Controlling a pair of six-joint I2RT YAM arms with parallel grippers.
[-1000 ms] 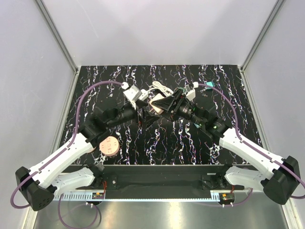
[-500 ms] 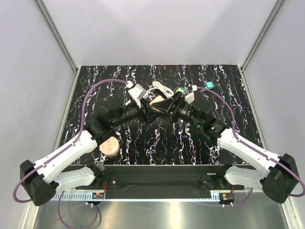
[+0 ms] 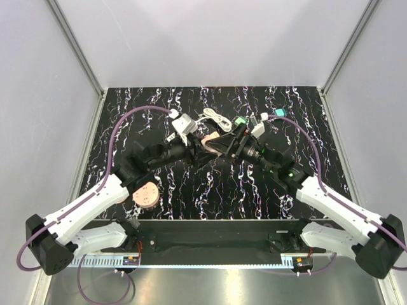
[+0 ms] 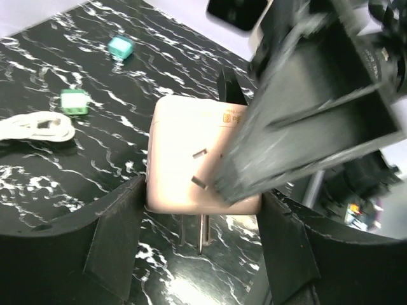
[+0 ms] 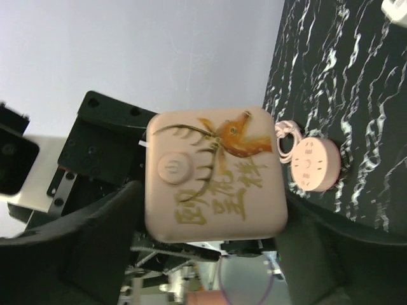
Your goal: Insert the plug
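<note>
Clamping the plug by its sides in the left gripper, prongs down for insertion, well beyond the socket; right gripper flanking it, apart, not pinching.

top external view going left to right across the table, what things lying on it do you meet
round pink socket → white cable → green block → teal block

I count one square pink plug, one round pink socket, one coiled white cable and two small blocks, a green block and a teal block.
</note>
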